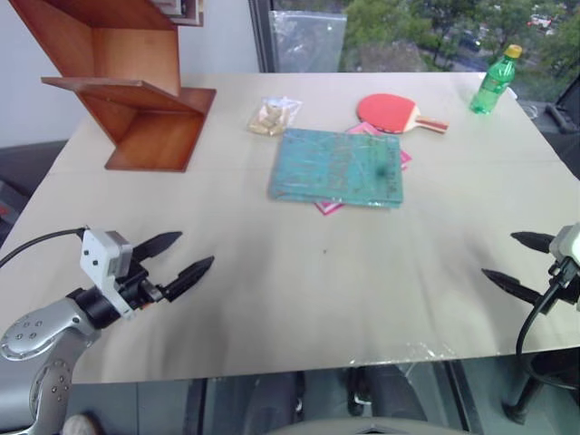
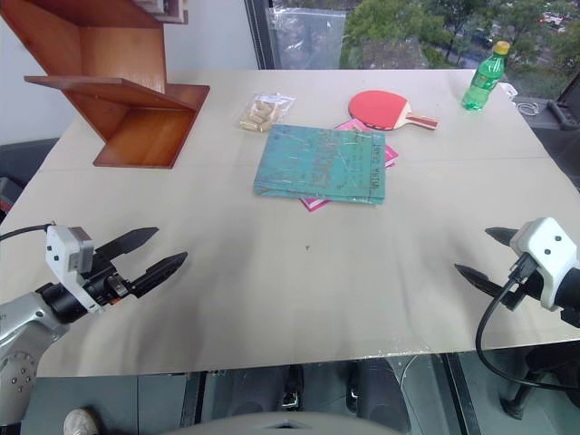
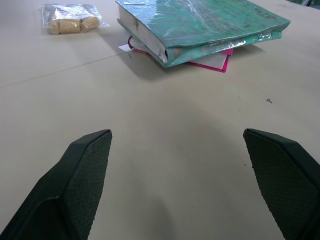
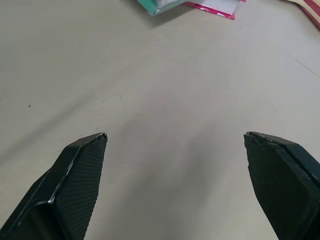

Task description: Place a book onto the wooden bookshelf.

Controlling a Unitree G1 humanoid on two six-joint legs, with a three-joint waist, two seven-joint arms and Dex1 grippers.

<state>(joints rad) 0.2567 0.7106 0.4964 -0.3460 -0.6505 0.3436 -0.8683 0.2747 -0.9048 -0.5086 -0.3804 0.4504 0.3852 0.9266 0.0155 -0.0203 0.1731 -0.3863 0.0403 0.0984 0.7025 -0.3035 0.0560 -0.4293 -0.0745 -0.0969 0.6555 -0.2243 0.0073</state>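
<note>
— Beige tabletop by a window, then the wooden bookshelf at its far left corner. Has anything gone on it?

— Nothing yet, I'd say. The book lies flat mid-table on a pink book, well apart from the shelf. All the lifting and placing is left.

— Grippers?

— Left gripper and right gripper both spread wide, empty, over the near edge.

— Smaller bits?

— Red paddle, green bottle, snack bag.

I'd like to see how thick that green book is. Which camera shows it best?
The left wrist view: the book shows its page edge side-on, lying on a pink book. Both eye views show its cover from above; the right wrist view catches one corner.
</note>
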